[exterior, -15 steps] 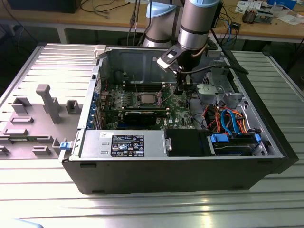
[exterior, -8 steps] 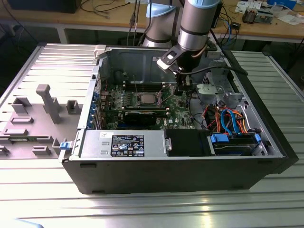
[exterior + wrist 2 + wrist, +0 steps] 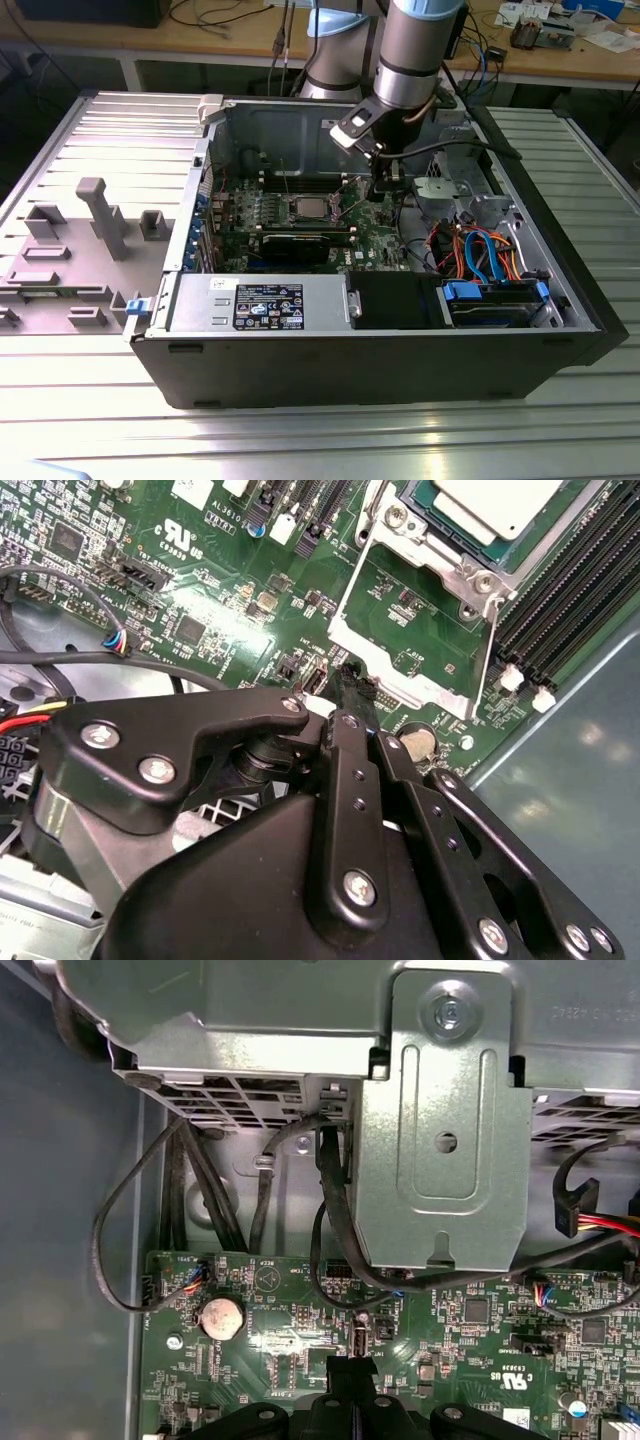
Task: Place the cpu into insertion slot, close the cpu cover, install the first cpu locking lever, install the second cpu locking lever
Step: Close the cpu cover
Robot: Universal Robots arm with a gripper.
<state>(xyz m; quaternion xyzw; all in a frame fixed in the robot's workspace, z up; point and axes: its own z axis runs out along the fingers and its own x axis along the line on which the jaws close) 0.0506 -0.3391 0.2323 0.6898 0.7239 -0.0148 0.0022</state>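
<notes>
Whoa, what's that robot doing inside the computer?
The robot's gripper hangs inside an open computer case, low over the green board. The cpu already sits in place on the board. The cpu cover is swung open, and the shut gripper is right beside its free edge.

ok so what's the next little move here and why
Probably ease the gripper toward the free edge of the cpu cover to start tipping it shut. In the second wrist view the cpu already sits in the insertion slot, the cover is swung open off it, and the shut fingers are close beside that edge, holding nothing.
</notes>
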